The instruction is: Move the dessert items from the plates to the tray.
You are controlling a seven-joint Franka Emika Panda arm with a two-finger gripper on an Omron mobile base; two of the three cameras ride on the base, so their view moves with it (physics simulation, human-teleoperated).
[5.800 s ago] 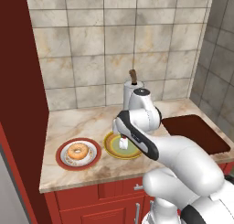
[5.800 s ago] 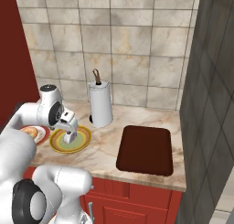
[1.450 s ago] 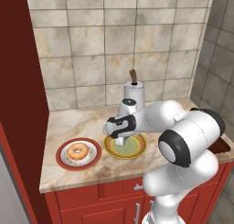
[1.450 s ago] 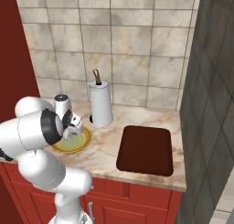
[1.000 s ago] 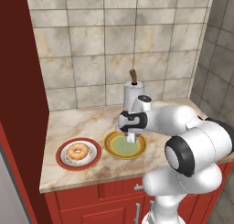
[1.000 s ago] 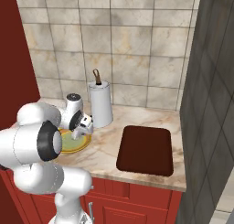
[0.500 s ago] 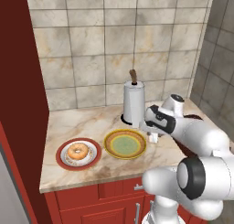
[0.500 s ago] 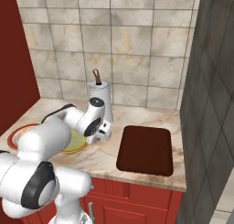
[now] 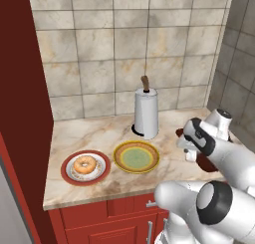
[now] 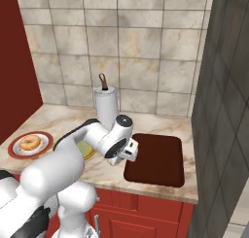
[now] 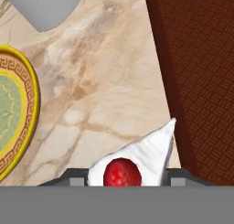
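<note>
Cake wedge point(image 11: 137, 161), white with a red topping, sits pinched in the end effector point(image 10: 130, 151), above the marble surface point(image 9: 94, 131) just beside the dark tray point(image 10: 158, 158). Nearby lies the yellow-rimmed plate point(image 9: 136, 156), bare. Farther off, the donut point(image 9: 84, 164) rests on the red-rimmed plate point(image 9: 67, 172). Behind stands a paper towel roll point(image 9: 146, 113).

A white upright paper-towel roll on a holder with a brown curved top point(image 9: 146, 117) stands on the beige marbled stone bench point(image 9: 89, 133), near the back wall of beige stone tiles point(image 9: 124, 44). Red cabinet fronts point(image 9: 119, 223) run below the bench. A tall dark red panel point(image 9: 22, 113) flanks its left end.
</note>
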